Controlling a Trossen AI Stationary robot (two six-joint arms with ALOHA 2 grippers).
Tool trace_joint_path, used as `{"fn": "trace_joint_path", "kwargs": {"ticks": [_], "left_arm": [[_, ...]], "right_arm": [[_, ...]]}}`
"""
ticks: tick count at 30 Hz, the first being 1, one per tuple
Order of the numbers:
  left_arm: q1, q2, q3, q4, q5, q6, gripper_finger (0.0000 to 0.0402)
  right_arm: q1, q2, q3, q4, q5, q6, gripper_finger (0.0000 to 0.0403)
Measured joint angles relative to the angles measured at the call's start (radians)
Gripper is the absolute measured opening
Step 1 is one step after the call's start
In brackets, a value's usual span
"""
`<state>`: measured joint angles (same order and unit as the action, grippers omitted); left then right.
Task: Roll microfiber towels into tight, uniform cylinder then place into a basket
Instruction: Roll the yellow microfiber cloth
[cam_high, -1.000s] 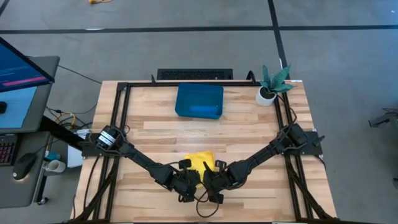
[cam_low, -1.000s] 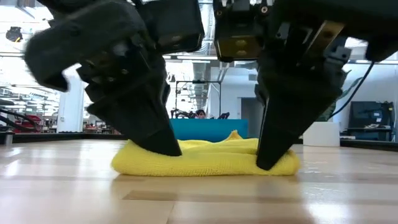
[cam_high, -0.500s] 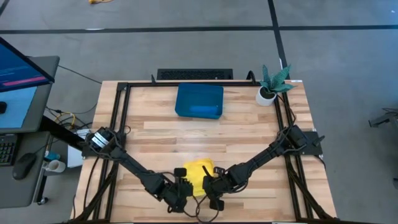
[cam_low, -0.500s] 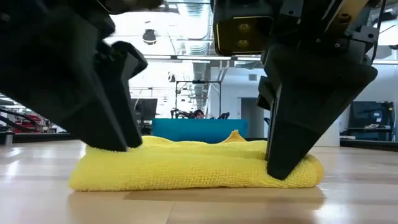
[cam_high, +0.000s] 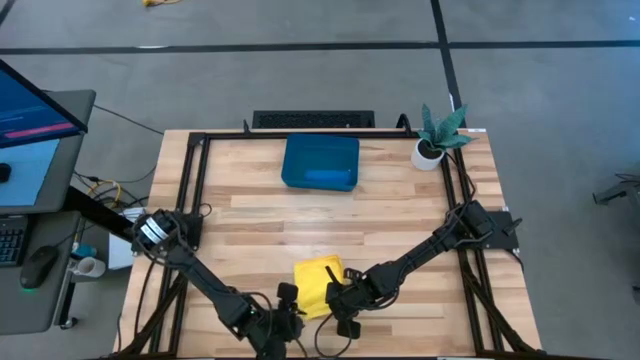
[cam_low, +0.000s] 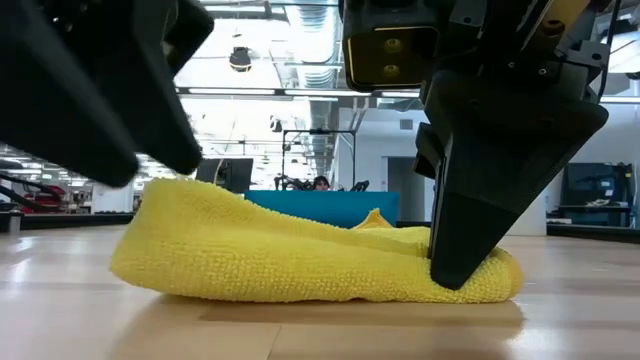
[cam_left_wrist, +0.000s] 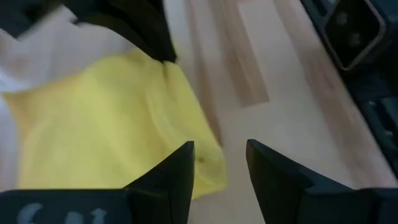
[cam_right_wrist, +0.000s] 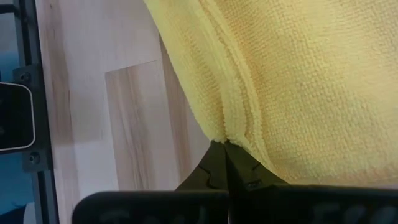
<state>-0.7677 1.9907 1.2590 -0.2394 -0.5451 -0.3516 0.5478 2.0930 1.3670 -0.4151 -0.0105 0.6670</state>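
The right gripper (cam_right_wrist: 225, 148) is pinched tight on a folded edge of the yellow towel (cam_high: 317, 283), at lower centre of the high view. The left gripper (cam_left_wrist: 219, 163) has its fingers parted with nothing between them; it hovers just beside the towel's near corner, low in the high view at (cam_high: 283, 312).

The towel lies bunched, not rolled: in the low view its left side rises in a loose hump (cam_low: 190, 215) while the right end is pressed to the table (cam_high: 400, 215) under the right fingers. The basket (cam_high: 320, 161) sits well apart, upper centre, with what looks like a blue towel (cam_high: 328, 177) inside.

With only one end held, the free side may slump or unfold, giving a lopsided, slack roll. The left fingers could also catch a single layer and drag the cloth askew.

The towel's near edge shows between the two grippers in the high view, and how many layers the right gripper holds cannot be made out.
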Motion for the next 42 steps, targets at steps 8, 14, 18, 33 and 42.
{"fn": "trace_joint_path", "kwargs": {"ticks": [8, 14, 18, 33, 42], "left_arm": [[-0.019, 0.002, 0.002, 0.023, -0.035, 0.045, 0.0140], [0.004, 0.026, -0.005, 0.006, -0.001, 0.040, 0.0140], [0.030, 0.055, -0.003, 0.009, 0.027, 0.031, 0.0139], [0.083, 0.098, 0.002, -0.069, 0.121, -0.204, 0.0108], [0.129, 0.084, 0.000, 0.068, 0.420, -0.302, 0.0010]], "right_arm": [[0.000, 0.000, 0.000, 0.002, -0.001, 0.000, 0.0002], [-0.002, 0.000, 0.000, 0.006, -0.007, 0.000, 0.0002], [-0.005, 0.000, 0.000, 0.013, -0.020, 0.000, 0.0003], [-0.007, 0.002, 0.001, 0.022, -0.114, -0.001, 0.0003], [-0.002, 0.007, -0.002, 0.123, -0.404, -0.016, 0.0003]]}}
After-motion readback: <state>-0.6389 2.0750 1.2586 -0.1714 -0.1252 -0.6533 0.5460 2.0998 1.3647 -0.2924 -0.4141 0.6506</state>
